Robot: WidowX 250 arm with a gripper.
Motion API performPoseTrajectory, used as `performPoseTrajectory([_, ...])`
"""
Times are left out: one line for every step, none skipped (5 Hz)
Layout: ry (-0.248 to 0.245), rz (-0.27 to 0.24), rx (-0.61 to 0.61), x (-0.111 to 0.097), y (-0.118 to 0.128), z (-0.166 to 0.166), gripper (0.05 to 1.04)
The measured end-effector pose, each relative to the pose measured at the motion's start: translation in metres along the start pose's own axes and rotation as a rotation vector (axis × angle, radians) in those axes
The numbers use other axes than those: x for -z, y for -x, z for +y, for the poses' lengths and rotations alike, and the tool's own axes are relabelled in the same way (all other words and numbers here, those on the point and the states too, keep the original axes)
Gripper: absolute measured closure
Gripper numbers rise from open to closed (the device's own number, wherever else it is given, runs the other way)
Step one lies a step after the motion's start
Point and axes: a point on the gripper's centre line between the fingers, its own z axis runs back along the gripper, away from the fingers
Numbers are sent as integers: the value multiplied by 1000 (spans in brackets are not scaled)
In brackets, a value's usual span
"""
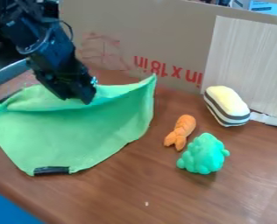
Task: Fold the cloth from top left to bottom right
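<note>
The green cloth (76,135) lay spread across the left of the table (129,192), its far edge raised in a ridge beside the gripper (85,100), probably so that the far-left part could be carried over toward near right. Whether the gripper was spread or pinching fabric, I could not tell. The orange toy (180,132) and green toy (203,154) sat to the right, apart from the cloth, so they seemed unlikely to hinder the fold.

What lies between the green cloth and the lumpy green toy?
In the camera view, the orange toy lies between the green cloth and the lumpy green toy, on the brown tabletop.
</note>
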Motion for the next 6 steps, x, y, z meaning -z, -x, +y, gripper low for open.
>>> performPoseTrajectory([-1,9,53,-1,21,-11,367])
performPoseTrajectory([-8,14,87,1,35,-16,367])
performPoseTrajectory([-11,20,119,4,51,-23,418])
performPoseTrajectory([-13,26,152,6,65,-31,445])
performPoseTrajectory([-13,6,147,-1,73,-41,448])
performPoseTrajectory([-21,-16,130,-8,80,-49,405])
